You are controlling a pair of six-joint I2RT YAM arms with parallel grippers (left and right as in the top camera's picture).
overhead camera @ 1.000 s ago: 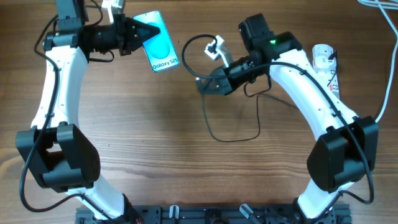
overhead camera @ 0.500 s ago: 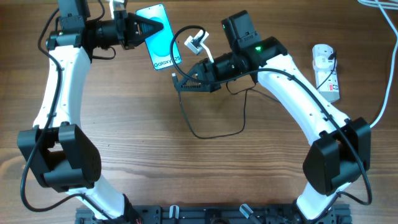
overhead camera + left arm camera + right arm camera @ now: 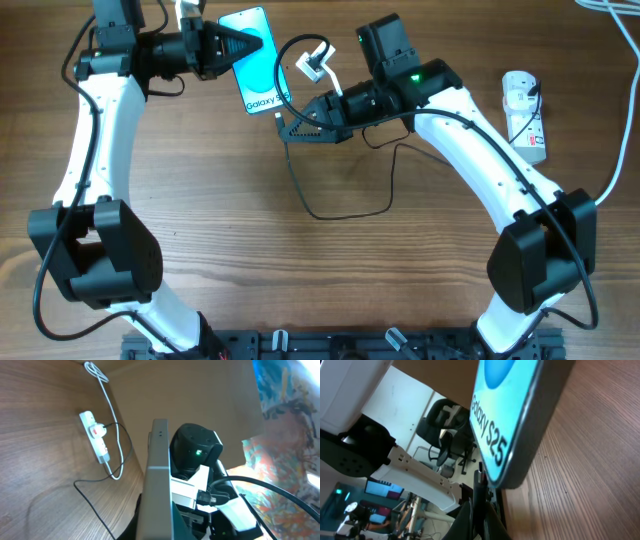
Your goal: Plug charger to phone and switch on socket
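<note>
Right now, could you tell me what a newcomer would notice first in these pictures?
The glowing teal phone stands out, held by the left gripper at the top left of the overhead view. Right at its lower end, the right gripper holds the charger tip, its black cable looping over the wooden table. The white socket lies at the far right.

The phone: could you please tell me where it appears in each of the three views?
Overhead: the phone is upper left of centre, held by the left hand.
Left wrist: edge-on, a grey slab rising from bottom centre.
Right wrist: close up at upper right, above the charger tip.
Shared landmark: the Galaxy S25 lettering links overhead and right wrist; the socket links overhead and left wrist.
</note>
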